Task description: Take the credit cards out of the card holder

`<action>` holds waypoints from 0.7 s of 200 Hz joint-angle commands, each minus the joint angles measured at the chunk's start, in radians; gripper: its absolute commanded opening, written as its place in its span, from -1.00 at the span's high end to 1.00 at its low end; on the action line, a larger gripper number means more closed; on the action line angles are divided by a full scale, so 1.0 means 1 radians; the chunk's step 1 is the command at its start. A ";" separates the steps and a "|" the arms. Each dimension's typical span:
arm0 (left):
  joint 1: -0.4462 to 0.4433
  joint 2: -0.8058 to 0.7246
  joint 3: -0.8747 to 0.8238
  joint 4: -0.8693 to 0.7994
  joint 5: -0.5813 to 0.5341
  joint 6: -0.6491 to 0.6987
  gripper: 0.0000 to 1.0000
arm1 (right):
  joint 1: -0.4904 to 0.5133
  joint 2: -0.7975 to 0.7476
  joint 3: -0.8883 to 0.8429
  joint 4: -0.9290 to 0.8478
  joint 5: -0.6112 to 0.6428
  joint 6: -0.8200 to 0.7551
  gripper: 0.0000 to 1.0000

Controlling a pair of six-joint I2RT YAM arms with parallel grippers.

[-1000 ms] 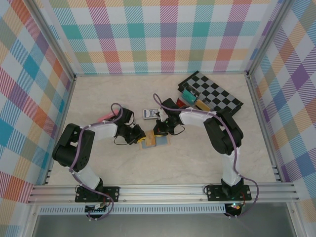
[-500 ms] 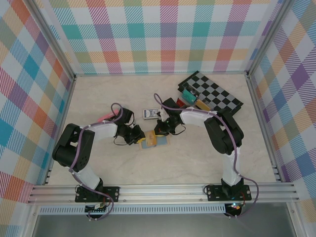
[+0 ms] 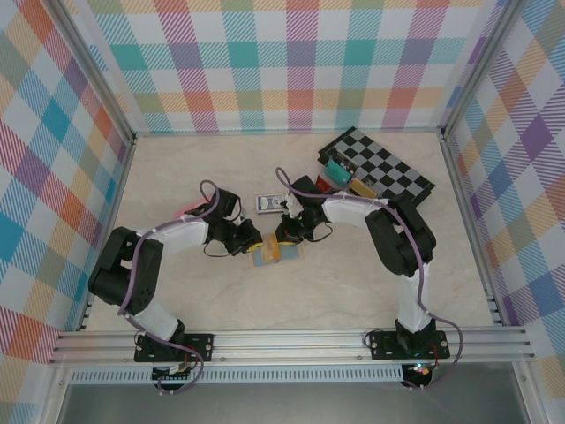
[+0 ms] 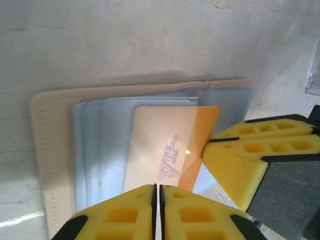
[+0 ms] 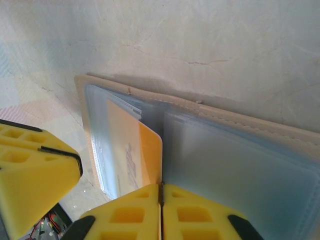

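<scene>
**Card holder [image 3: 275, 254] open flat, both sets of jaws closed**

The tan card holder lay open and flat on the pale table [image 3: 371, 291], between the 2 arm heads, with its blue-grey clear sleeves [image 4: 100, 145] facing up. 1 yellow credit card [image 4: 167, 150], stamped VIP, sat in those sleeves with one end sticking out bare and orange.

The left gripper [image 4: 156, 192] had its 2 yellow pads [image 4: 125, 212] pressed together to a hairline seam at the card's near edge. Whether anything was pinched there could not be told.

The right gripper [image 5: 161, 192] was likewise closed to a thin seam, at the bare end of the card beside the holder's fold. The card's edge ran straight into that seam, but a grip on it could not be confirmed.

In the top view a dark blue card pack [image 3: 269, 203] lay just behind the holder, and a chessboard [image 3: 393, 172] sat well apart toward the right rear.
</scene>
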 commanded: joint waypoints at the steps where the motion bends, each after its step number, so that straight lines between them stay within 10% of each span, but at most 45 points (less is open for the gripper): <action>1: -0.012 0.044 0.029 -0.027 -0.017 0.014 0.81 | -0.007 0.001 -0.020 0.020 -0.035 -0.001 0.75; 140: -0.012 0.107 -0.015 -0.073 -0.081 0.024 0.88 | -0.006 0.055 0.008 0.018 -0.108 0.003 0.49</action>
